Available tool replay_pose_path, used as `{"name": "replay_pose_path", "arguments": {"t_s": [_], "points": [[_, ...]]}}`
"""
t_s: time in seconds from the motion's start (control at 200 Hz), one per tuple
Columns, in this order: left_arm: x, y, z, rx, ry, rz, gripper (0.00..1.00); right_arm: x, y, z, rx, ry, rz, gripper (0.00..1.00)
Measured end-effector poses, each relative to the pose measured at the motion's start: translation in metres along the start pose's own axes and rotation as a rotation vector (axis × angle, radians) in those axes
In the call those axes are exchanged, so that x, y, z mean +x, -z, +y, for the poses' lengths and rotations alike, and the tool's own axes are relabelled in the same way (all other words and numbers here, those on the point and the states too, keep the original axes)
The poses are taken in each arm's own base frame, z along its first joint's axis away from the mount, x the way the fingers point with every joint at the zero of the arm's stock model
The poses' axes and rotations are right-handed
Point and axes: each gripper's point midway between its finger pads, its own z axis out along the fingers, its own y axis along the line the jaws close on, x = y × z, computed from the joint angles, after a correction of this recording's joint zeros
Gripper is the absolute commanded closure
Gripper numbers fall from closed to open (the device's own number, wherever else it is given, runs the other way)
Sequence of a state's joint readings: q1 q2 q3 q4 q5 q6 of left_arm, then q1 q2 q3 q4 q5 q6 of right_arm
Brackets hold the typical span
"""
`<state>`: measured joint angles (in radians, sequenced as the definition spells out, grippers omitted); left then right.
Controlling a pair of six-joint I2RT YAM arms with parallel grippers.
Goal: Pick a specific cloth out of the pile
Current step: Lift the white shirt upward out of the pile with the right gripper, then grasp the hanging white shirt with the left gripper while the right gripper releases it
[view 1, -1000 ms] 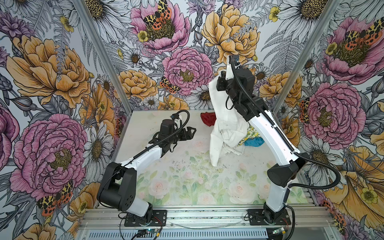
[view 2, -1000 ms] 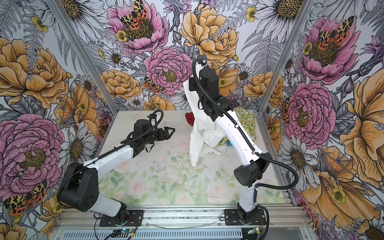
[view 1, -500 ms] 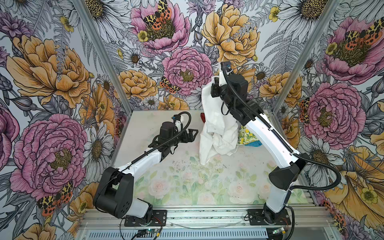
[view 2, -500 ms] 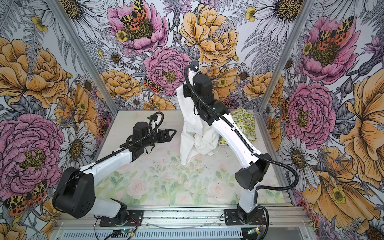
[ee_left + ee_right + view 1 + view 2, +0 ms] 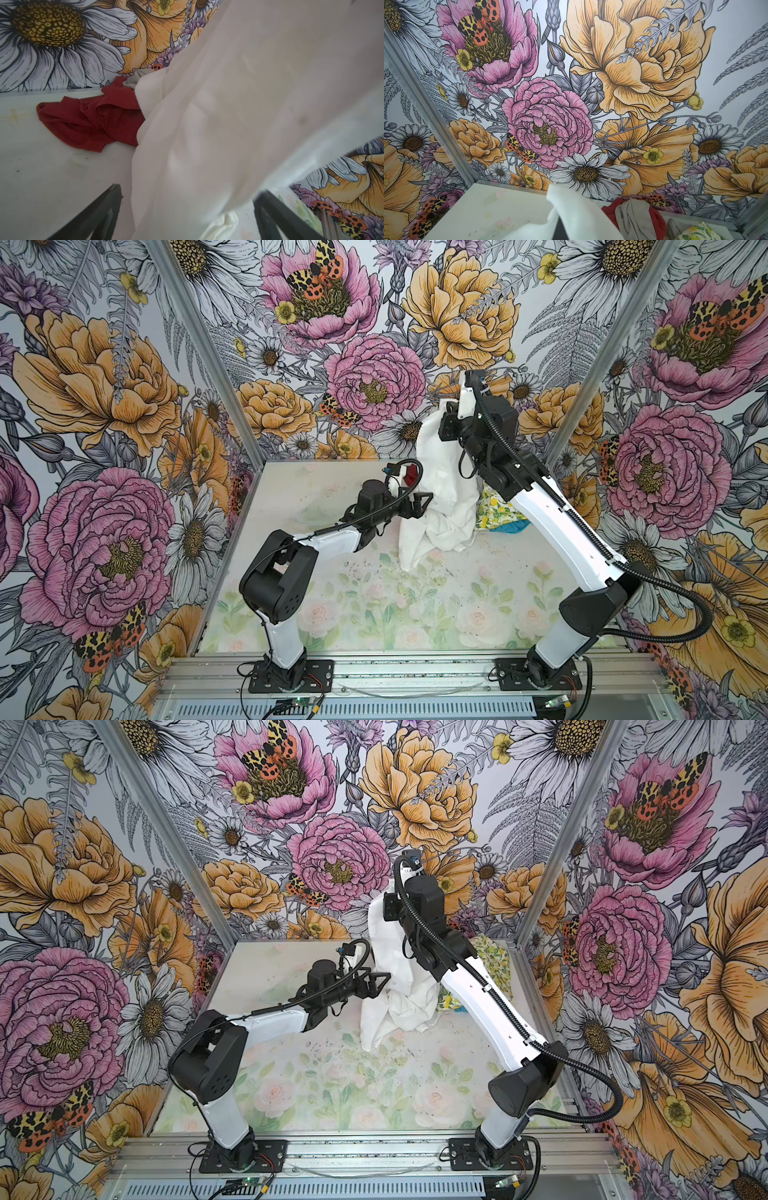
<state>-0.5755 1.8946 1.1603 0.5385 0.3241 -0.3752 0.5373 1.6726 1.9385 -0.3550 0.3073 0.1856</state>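
Danger first: could slip out of the right claw (image 5: 441, 416), clenched on only a small bunch at the top of the cloth (image 5: 444, 497), with all the weight of the long folds pulling down. Could also drag a neighbour along, since hangs just beside the pile (image 5: 498, 514) and seems to brush the lemon-print cloth (image 5: 492, 510) with its lower folds. Left claw (image 5: 420, 504) released, fingers wide on both sides of the hanging fabric in the left wrist view; if closed too early or too shallow, would catch only a thin fold, or nothing. Behind it on the surface (image 5: 374, 614), red cloth (image 5: 89, 120), apart from those fingers, so less of a worry. As for looks: plain white, no print, large, soft, gathered into long vertical folds, a bit crumpled low down. Held high over the back of the surface; lower part down on it, lying crumpled.
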Motion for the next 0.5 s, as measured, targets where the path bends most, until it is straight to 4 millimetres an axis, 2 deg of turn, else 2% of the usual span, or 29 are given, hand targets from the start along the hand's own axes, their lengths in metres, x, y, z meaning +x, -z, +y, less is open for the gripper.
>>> {"name": "replay_pose_path", "arguments": {"t_s": [0.075,0.1,0.13,0.295,0.395,0.5], "points": [[0.005,-0.018,0.001,0.024,0.027,-0.025,0.79,0.010,-0.003,-0.008,0.002,-0.016,0.024,1.00],[0.006,-0.023,0.001,0.031,0.031,-0.032,0.91,0.014,-0.004,-0.011,0.005,-0.021,0.033,1.00],[0.007,-0.027,0.002,0.035,0.041,-0.036,1.00,0.020,-0.006,-0.016,0.009,-0.027,0.046,1.00],[0.007,-0.030,0.002,0.037,0.053,-0.047,1.00,0.048,-0.011,-0.046,0.047,-0.051,0.109,1.00],[-0.005,-0.025,-0.005,0.038,0.044,-0.060,1.00,0.065,-0.007,-0.062,0.071,-0.055,0.144,1.00],[-0.026,-0.014,-0.017,0.039,0.029,-0.079,1.00,0.091,0.000,-0.074,0.081,-0.061,0.192,1.00]]}}
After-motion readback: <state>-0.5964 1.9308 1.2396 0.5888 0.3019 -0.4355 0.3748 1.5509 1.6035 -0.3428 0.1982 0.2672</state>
